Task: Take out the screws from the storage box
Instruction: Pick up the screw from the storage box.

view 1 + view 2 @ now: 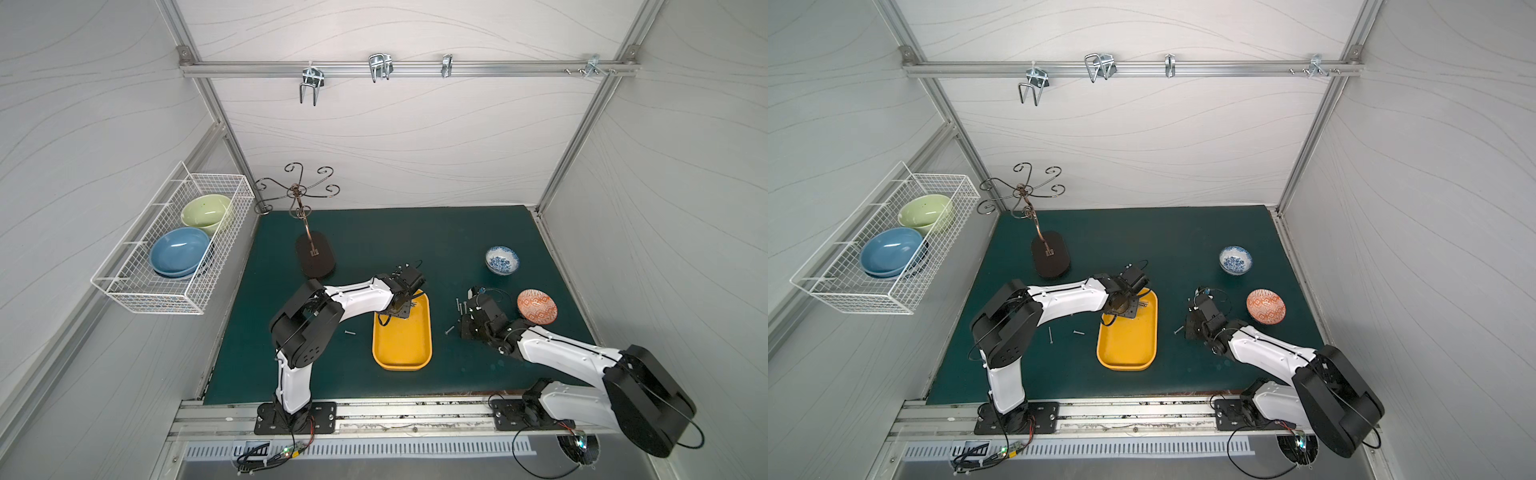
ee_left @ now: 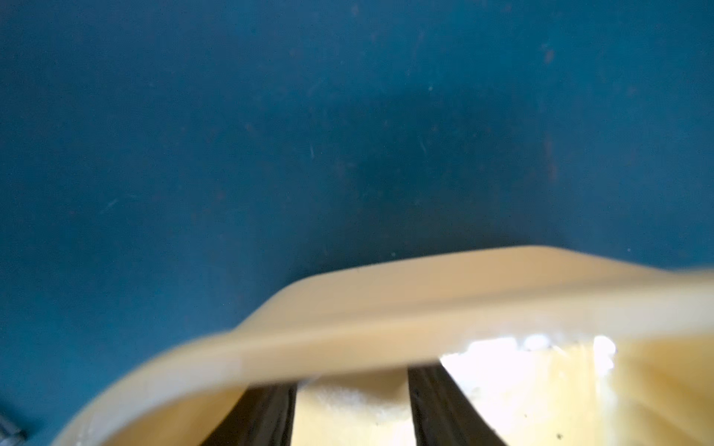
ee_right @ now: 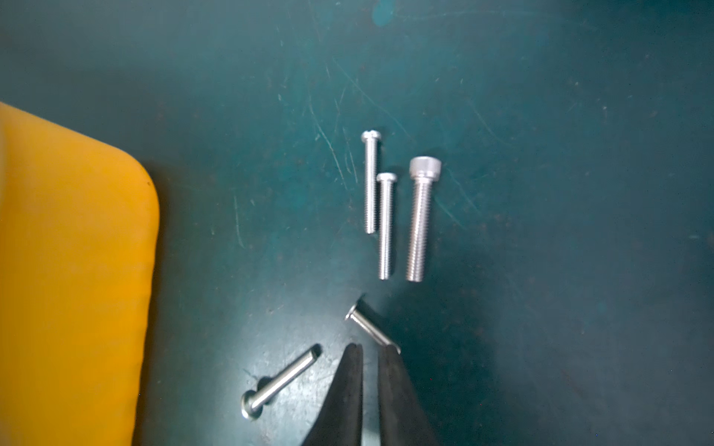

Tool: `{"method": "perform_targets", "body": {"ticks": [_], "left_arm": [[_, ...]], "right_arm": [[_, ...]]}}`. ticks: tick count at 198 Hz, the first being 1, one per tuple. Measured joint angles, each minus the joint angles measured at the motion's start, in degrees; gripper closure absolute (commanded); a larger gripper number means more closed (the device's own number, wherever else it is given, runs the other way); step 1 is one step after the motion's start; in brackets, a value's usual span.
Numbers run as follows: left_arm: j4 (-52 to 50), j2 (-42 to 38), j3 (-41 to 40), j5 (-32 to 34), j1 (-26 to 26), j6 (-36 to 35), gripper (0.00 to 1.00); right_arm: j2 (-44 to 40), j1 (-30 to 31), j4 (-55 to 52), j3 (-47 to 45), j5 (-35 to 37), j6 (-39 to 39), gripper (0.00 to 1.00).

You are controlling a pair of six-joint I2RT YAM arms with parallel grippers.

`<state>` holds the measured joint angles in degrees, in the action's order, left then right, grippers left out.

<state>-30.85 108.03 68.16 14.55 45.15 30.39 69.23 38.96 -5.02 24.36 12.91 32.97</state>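
The storage box (image 1: 402,345), a shallow yellow tray, lies mid-mat in both top views (image 1: 1127,345). My left gripper (image 1: 405,309) reaches down into its far end. In the left wrist view its two dark fingers (image 2: 266,413) stand apart over the tray floor, open (image 2: 351,380), with nothing between them and the blurred rim (image 2: 386,309) just beyond. Several screws (image 3: 385,226) lie on the mat right of the tray. My right gripper (image 3: 371,347) hovers there, shut on nothing. One screw (image 3: 367,326) lies against a fingertip, another (image 3: 278,382) beside it. More screws (image 1: 1079,332) lie left of the tray.
A blue-and-white bowl (image 1: 502,259) and an orange patterned bowl (image 1: 537,306) sit to the right. A dark mug-tree stand (image 1: 315,253) stands at the back left. A white wire basket (image 1: 174,291) holding bowls hangs on the left wall. Metal hooks (image 1: 380,66) hang on the rail.
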Motion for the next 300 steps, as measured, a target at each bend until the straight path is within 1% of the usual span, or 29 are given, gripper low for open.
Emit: {"method": "perform_targets", "body": {"ticks": [28, 40, 50, 69, 111, 131, 194, 234, 256, 300], "left_arm": [[-0.9, -0.33, -0.31, 0.02, 0.02, 0.13, 0.5], [-0.9, -0.33, -0.35, 0.02, 0.0, 0.26, 0.53], [-0.87, -0.33, -0.39, 0.0, 0.0, 0.37, 0.57], [-0.66, -0.33, -0.72, -0.09, 0.0, 0.81, 0.7], [-0.07, -0.31, -0.96, -0.46, 0.0, 1.77, 0.87], [0.15, -0.31, -1.03, -0.52, 0.0, 2.01, 1.0], [0.48, -0.15, -1.03, -0.92, 0.0, 1.97, 1.0], [1.18, -1.22, -1.51, -3.21, -0.22, 1.95, 1.0], [0.72, -4.44, -3.5, -5.27, -0.24, 1.95, 1.0], [0.33, -14.43, -4.31, -5.95, -0.22, 2.43, 1.0]], "right_arm": [[0.15, 0.0, 0.02, 0.0, -0.15, 0.0, 0.86], [0.22, 0.0, 0.02, 0.0, -0.15, -0.02, 0.86], [0.31, 0.0, 0.02, 0.02, -0.17, 0.0, 0.86], [0.37, 0.0, 0.04, 0.02, -0.17, -0.02, 0.86], [0.79, 0.0, 0.07, 0.02, -0.26, -0.02, 0.86], [0.96, 0.0, 0.07, 0.02, -0.35, -0.02, 0.86], [1.22, 0.0, 0.07, 0.33, -0.37, -0.02, 0.86], [0.98, 0.0, 0.13, 0.48, -0.37, -0.02, 0.87], [-1.18, 0.0, 0.13, 0.39, -0.35, -0.13, 0.85], [-5.88, 0.09, 0.57, -0.35, -0.37, -0.66, 0.83]]}}
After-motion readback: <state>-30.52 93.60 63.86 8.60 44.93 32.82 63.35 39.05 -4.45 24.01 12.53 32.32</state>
